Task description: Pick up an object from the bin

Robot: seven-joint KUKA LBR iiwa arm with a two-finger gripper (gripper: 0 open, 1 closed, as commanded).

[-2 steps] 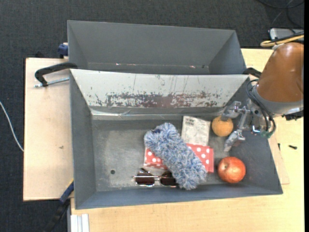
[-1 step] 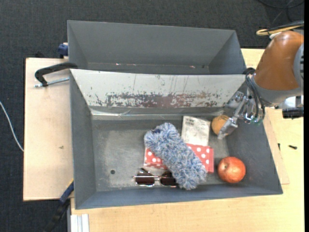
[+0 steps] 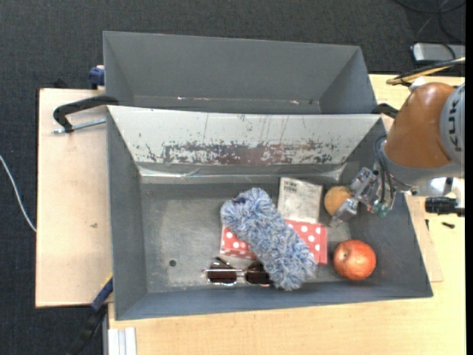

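Your gripper (image 3: 350, 203) hangs at the right of the bin (image 3: 177, 228), just beside the small tan ball (image 3: 336, 197), open or closed you can't tell, red apple (image 3: 355, 260) farther off.

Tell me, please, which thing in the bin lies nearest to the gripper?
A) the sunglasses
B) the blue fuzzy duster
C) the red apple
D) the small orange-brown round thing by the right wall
D: the gripper sits right beside the small orange-brown round thing, while the red apple lies farther off, toward the bin's near wall.
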